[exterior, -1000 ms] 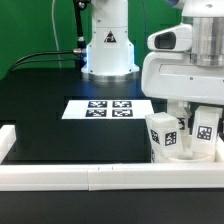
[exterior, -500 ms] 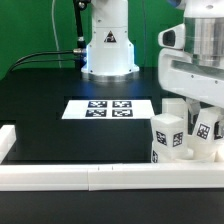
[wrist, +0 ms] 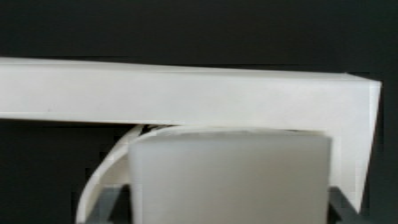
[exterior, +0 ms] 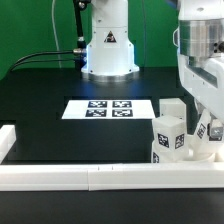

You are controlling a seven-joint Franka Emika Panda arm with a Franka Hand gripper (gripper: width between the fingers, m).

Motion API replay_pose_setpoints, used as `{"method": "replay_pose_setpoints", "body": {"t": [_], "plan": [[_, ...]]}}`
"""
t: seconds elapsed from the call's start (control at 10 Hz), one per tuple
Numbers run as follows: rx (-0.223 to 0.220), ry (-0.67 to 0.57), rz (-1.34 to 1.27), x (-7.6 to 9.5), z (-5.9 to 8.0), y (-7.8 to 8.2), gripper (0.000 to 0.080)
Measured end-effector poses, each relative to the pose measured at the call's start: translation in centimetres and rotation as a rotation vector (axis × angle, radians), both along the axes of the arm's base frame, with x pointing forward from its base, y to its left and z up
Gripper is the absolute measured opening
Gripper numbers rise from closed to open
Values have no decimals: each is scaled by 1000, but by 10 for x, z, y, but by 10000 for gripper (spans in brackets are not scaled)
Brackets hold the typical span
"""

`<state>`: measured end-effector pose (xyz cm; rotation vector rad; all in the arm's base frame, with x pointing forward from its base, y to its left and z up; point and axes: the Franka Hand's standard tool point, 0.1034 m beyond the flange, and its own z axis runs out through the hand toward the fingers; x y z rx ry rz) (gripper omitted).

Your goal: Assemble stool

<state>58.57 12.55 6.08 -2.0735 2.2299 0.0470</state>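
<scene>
At the exterior view's right, my gripper (exterior: 201,108) reaches down among the stool's upright legs. One tagged leg (exterior: 168,137) stands in front and a second tagged leg (exterior: 213,130) is beside the fingers. The seat (exterior: 188,156) peeks out low behind the front rail. In the wrist view a thick white leg (wrist: 231,172) fills the space between my dark fingers, and my gripper (wrist: 228,208) is shut on it. The seat's curved rim (wrist: 121,160) shows beside the leg. The leg's lower end is hidden.
A long white rail (exterior: 100,172) runs along the table's front, and a white rail (wrist: 178,95) also crosses the wrist view close behind the leg. The marker board (exterior: 108,108) lies mid-table. The arm's base (exterior: 108,45) stands at the back.
My hand has turned about the leg. The jaws stay shut. The front tagged leg has turned and shifted a little to the right.
</scene>
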Motion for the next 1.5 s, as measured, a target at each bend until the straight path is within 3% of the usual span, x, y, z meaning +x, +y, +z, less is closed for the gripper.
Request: {"method": "replay_pose_setpoints", "body": {"t": [0.4, 0.6, 0.7, 0.8, 0.9, 1.1, 1.5], "plan": [[104, -10, -485, 5, 0, -3, 333], [106, -14, -460, 5, 0, -3, 333], [105, -14, -449, 5, 0, -2, 491], [99, -8, -343, 4, 4, 2, 596], [107, -21, -299, 8, 13, 6, 596], [88, -94, 36, 15, 35, 11, 646], [62, -122, 269, 14, 31, 9, 649]]}}
